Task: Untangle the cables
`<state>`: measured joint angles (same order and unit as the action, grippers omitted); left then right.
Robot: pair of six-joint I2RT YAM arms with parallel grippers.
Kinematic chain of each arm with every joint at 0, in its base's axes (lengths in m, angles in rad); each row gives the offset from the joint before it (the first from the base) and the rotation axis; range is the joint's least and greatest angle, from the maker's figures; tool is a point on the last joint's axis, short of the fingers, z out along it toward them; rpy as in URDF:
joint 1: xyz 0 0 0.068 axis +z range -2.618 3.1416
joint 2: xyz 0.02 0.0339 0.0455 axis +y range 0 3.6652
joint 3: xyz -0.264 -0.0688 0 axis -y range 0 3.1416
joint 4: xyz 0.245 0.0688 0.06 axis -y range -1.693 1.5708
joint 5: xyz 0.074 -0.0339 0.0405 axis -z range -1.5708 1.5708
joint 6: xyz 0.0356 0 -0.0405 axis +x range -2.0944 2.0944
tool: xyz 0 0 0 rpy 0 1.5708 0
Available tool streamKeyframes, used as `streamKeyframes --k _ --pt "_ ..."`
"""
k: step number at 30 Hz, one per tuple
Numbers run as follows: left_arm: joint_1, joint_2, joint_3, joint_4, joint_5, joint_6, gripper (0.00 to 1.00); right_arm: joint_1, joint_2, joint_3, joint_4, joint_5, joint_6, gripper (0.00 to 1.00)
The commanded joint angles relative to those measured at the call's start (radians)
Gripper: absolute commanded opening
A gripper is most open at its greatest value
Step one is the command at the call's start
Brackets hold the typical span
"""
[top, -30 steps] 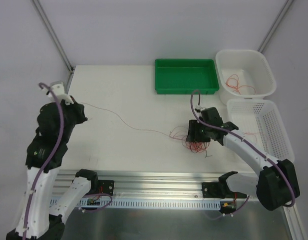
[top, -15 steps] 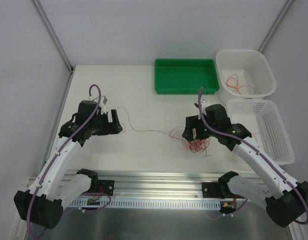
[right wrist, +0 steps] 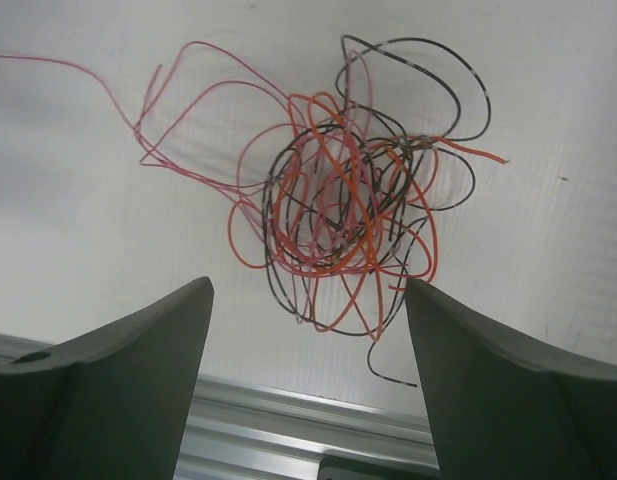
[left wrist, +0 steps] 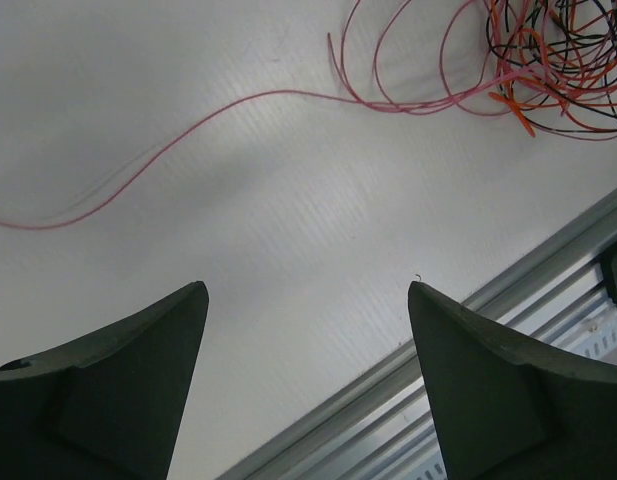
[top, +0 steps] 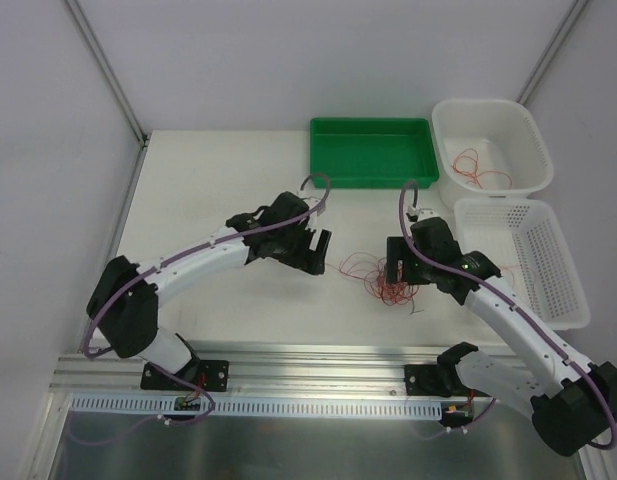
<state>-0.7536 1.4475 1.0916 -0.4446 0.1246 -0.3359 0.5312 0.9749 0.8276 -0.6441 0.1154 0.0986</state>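
Observation:
The cables [right wrist: 343,215] lie in a tangle of red, orange, pink and black wires on the white table, just ahead of my right gripper [right wrist: 308,285], which is open and holds nothing. From above, the cables [top: 388,285] sit below the right gripper [top: 396,268]. One pink strand [left wrist: 238,105] trails left from the knot [left wrist: 558,55] across the table. My left gripper [left wrist: 303,290] hovers open over bare table short of that strand, with nothing between its fingers. In the top view the left gripper [top: 320,252] is just left of the loose loops [top: 356,266].
A green tray [top: 371,180] stands at the back centre. A white tub [top: 523,125] at the back right holds red wire [top: 473,165]. A white mesh basket [top: 548,255] sits to the right. An aluminium rail [top: 318,355] runs along the near table edge.
The left arm swung from the far left to the middle and opened, letting go of the long strand, which still trails left from the knot. The right gripper opened wider over the tangle.

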Motion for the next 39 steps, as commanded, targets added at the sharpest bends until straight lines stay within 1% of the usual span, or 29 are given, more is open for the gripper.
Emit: streamKeyframes --k 1,3,6,7,8,10,11,13,14,18,20,21,23,24,28,30,32,35,36,39 --pt "-0.047 0.100 0.086 0.107 -0.025 0.027 0.81 -0.026 0.008 -0.044 0.004 0.067 0.067 0.81" --pt "-0.059 0.180 0.128 0.119 -0.023 0.083 0.75 -0.046 0.015 -0.065 0.046 0.038 0.075 0.80" --pt "-0.078 0.254 0.152 0.153 0.003 0.199 0.72 -0.065 0.041 -0.100 0.086 -0.003 0.079 0.79" --pt "-0.079 0.266 0.151 0.177 0.015 0.231 0.72 -0.066 0.048 -0.110 0.092 -0.009 0.082 0.79" --pt "-0.082 0.284 0.146 0.188 0.041 0.298 0.72 -0.069 0.062 -0.116 0.106 -0.025 0.082 0.79" --pt "-0.082 0.300 0.142 0.211 0.056 0.363 0.72 -0.073 0.068 -0.125 0.116 -0.037 0.085 0.79" --pt "-0.082 0.315 0.134 0.231 0.063 0.424 0.72 -0.074 0.070 -0.131 0.123 -0.048 0.085 0.79" --pt "-0.082 0.330 0.129 0.250 0.087 0.484 0.72 -0.076 0.068 -0.134 0.130 -0.059 0.085 0.79" --pt "-0.082 0.347 0.126 0.266 0.098 0.538 0.72 -0.077 0.067 -0.134 0.133 -0.063 0.082 0.78" --pt "-0.082 0.396 0.157 0.282 0.133 0.633 0.72 -0.079 0.054 -0.136 0.129 -0.066 0.070 0.78" --pt "-0.082 0.424 0.180 0.282 0.161 0.673 0.69 -0.080 0.047 -0.136 0.121 -0.065 0.069 0.78" --pt "-0.082 0.432 0.185 0.282 0.167 0.682 0.66 -0.082 0.045 -0.136 0.120 -0.065 0.066 0.78" --pt "-0.082 0.451 0.192 0.282 0.188 0.696 0.57 -0.085 0.036 -0.139 0.115 -0.063 0.064 0.78" --pt "-0.082 0.458 0.194 0.280 0.193 0.698 0.55 -0.086 0.033 -0.140 0.115 -0.065 0.064 0.78" --pt "-0.084 0.499 0.205 0.282 0.236 0.696 0.50 -0.092 0.036 -0.150 0.127 -0.072 0.066 0.78" --pt "-0.084 0.510 0.206 0.280 0.247 0.693 0.44 -0.092 0.047 -0.150 0.136 -0.082 0.069 0.78" --pt "-0.085 0.521 0.206 0.280 0.251 0.689 0.42 -0.092 0.061 -0.148 0.147 -0.091 0.070 0.78" --pt "-0.087 0.528 0.202 0.280 0.245 0.684 0.25 -0.094 0.070 -0.154 0.168 -0.106 0.075 0.77" --pt "-0.087 0.527 0.199 0.280 0.242 0.684 0.14 -0.093 0.080 -0.153 0.175 -0.106 0.076 0.77" --pt "-0.089 0.502 0.177 0.280 0.230 0.681 0.02 -0.094 0.105 -0.154 0.190 -0.140 0.082 0.77"
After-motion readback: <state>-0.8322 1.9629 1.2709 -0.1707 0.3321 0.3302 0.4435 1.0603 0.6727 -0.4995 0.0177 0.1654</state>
